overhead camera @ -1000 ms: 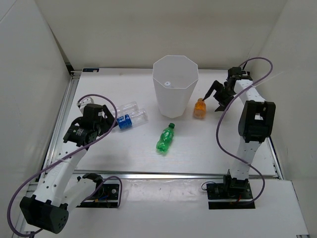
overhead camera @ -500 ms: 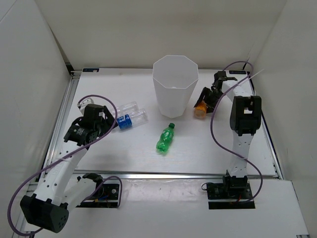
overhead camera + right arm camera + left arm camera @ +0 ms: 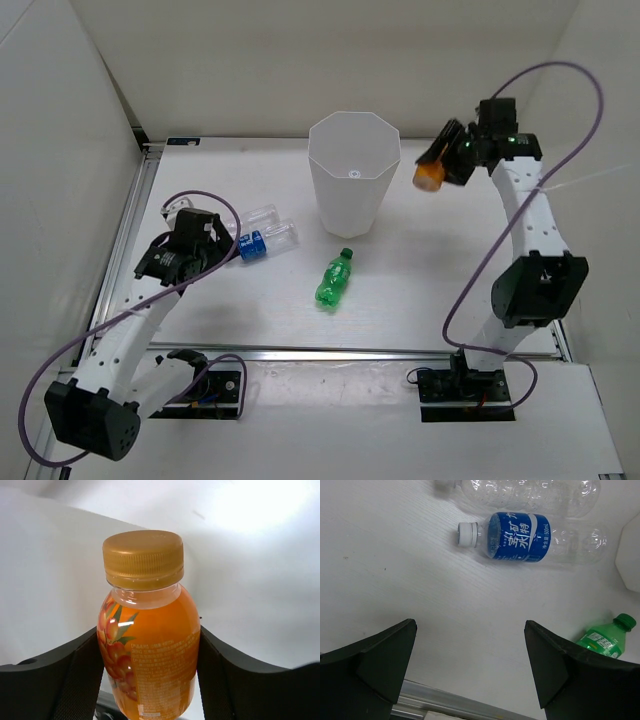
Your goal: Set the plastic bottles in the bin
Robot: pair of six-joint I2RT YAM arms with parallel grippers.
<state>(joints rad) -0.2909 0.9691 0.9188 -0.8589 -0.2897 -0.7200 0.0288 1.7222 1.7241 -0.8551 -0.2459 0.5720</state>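
- Left wrist view: the blue-label bottle [image 3: 520,544] carries white Chinese characters and "500mL". It lies on its side on the desk [image 3: 420,580], white cap to the left.
- A clear bottle [image 3: 530,492] lies just beyond it, and both look empty.
- The green bottle [image 3: 602,640] has a white-lettered label, too cropped to read.
- The left hand [image 3: 470,647] is released, with both fingers spread above bare desk.
- The orange bottle [image 3: 150,630] shows a fruit picture and unreadable fine print. It has a gold cap and an orange wrap-around label.
- The right hand [image 3: 149,670] grasps this bottle by both sides, raised just right of the bin [image 3: 350,205] rim.
- The green bottle lies in front of the bin.
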